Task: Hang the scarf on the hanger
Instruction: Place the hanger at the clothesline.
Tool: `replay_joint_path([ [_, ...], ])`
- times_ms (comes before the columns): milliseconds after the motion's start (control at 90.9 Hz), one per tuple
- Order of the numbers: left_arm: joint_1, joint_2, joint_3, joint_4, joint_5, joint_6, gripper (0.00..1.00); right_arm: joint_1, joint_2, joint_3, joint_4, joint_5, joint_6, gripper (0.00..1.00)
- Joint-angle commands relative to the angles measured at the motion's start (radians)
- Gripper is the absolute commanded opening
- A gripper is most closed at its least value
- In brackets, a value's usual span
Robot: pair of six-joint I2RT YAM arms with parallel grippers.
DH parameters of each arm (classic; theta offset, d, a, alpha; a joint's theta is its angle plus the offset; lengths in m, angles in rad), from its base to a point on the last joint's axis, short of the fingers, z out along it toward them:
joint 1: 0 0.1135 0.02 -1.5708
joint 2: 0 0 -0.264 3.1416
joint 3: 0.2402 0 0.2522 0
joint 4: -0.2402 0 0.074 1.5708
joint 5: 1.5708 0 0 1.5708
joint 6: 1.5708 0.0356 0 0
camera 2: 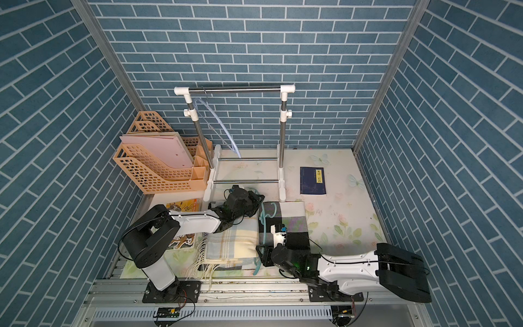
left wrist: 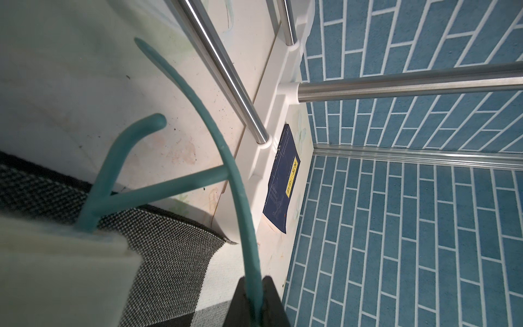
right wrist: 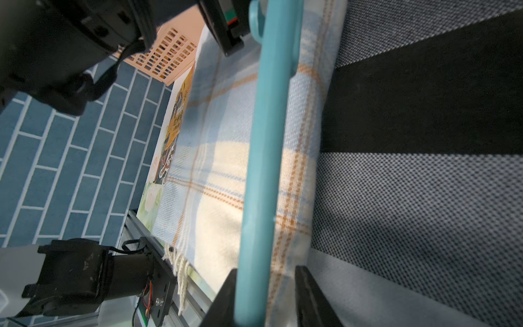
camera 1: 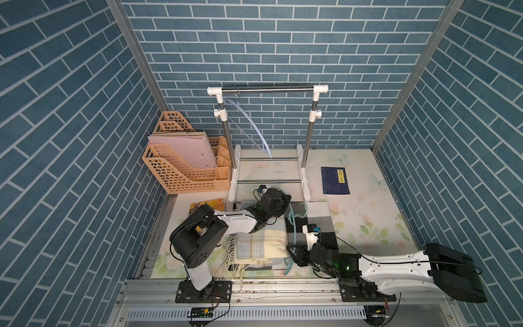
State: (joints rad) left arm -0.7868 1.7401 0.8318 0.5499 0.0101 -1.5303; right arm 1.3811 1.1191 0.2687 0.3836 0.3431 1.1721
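Left wrist: left tool (left wrist: 254, 283) clamps teal hanger (left wrist: 236, 181) | right tool (right wrist: 266, 271) low over plaid scarf (right wrist: 215, 158), jaws ajar astride its bar

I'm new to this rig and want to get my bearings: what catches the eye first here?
At the front, a teal plastic hanger lies along the edge of a pale plaid fringed scarf, over a black-and-grey checked scarf. The left gripper is shut on it; the right gripper straddles its bar. At the back stands a white-and-steel clothes rack with a clear hanger hanging.
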Motion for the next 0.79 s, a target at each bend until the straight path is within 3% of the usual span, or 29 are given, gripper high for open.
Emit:
replay_joint_path([
  [0,-0.005,-0.025,0.009,0.006,-0.021,-0.008,0.00,0.004,0.007,0.018,-0.022,0.099,0.025,0.27],
  [165,-0.005,-0.032,0.009,0.004,-0.016,-0.007,0.00,0.003,0.019,0.040,-0.068,0.136,0.033,0.00],
  [275,-0.006,-0.045,0.009,0.002,-0.002,0.013,0.00,0.002,0.002,0.066,-0.116,0.160,0.004,0.00],
  [385,-0.002,-0.070,0.021,-0.052,0.027,0.055,0.30,0.003,-0.015,0.110,-0.186,0.172,-0.043,0.00],
  [484,0.001,-0.127,0.039,-0.164,0.036,0.119,0.47,0.004,-0.035,0.156,-0.271,0.190,-0.077,0.00],
  [616,0.020,-0.259,0.050,-0.316,0.028,0.216,0.60,0.004,-0.091,0.218,-0.357,0.216,-0.132,0.00],
  [781,0.042,-0.428,0.041,-0.471,0.000,0.311,0.63,0.005,-0.131,0.333,-0.488,0.244,-0.203,0.00],
])
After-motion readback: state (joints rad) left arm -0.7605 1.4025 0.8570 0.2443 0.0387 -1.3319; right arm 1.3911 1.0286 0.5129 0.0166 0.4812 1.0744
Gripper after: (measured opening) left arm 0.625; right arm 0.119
